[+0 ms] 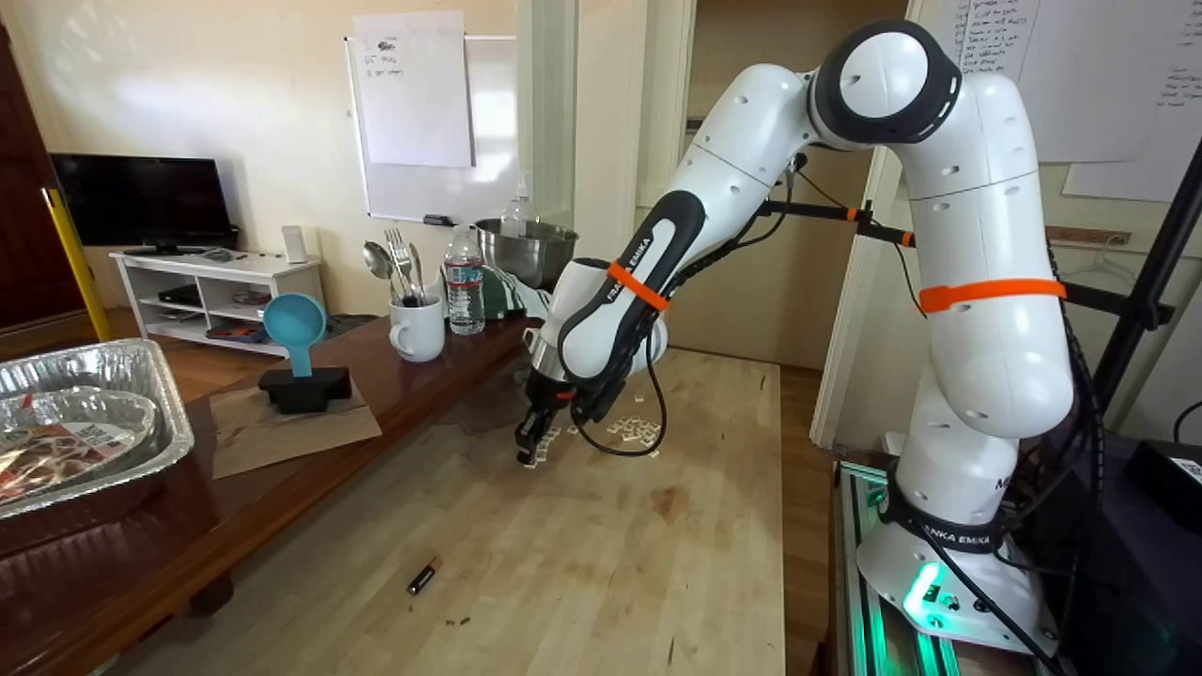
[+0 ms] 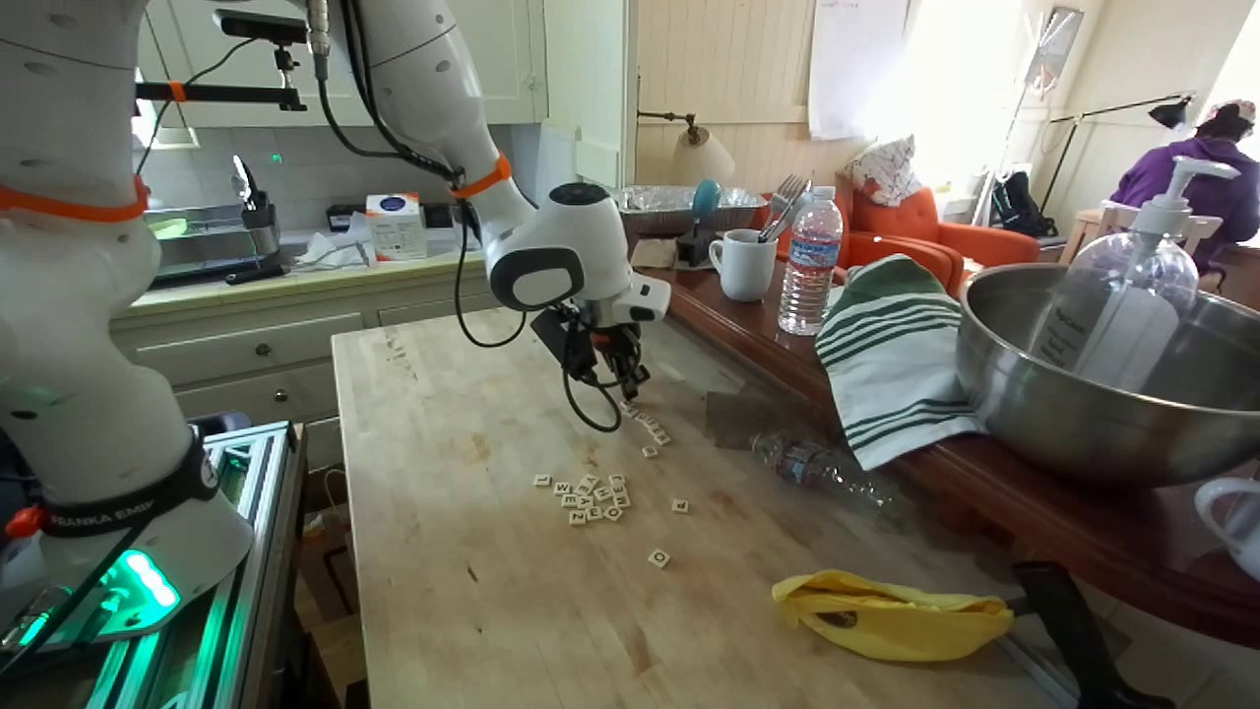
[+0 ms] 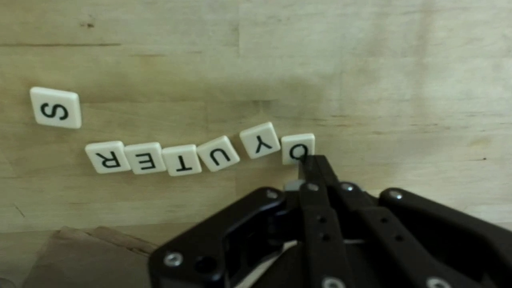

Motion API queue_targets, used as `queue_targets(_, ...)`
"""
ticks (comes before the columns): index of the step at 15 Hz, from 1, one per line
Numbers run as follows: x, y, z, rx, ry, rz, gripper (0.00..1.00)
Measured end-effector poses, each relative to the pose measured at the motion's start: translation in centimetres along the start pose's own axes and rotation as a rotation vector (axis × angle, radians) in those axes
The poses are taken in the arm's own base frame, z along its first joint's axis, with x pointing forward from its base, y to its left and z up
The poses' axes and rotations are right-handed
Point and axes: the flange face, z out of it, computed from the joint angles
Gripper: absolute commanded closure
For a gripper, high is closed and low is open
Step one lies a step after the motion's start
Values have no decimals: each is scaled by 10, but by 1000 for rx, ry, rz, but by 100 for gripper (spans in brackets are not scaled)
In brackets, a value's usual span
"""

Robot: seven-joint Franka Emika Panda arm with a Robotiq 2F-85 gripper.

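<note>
Wrist view: the hand [image 3: 316,158], tips pressed together, hides a corner of the end tile [image 3: 296,147], just beside the Y tile [image 3: 260,140]; light, level nudges should shift it without skewing the Y tile.

Black R, E, T, U, Y and a partly covered O or Q stand on a row of white square tiles [image 3: 182,160]; another white square tile [image 3: 55,108] bears S. FRANKA EMIKA marks the black band [image 1: 950,533] around the robot's white base [image 1: 1009,582].
</note>
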Motion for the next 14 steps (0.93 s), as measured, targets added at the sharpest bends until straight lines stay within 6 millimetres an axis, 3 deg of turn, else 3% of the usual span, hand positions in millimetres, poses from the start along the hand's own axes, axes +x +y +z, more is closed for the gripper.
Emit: queue_targets(14, 0, 3, 2, 17, 3, -142, 100)
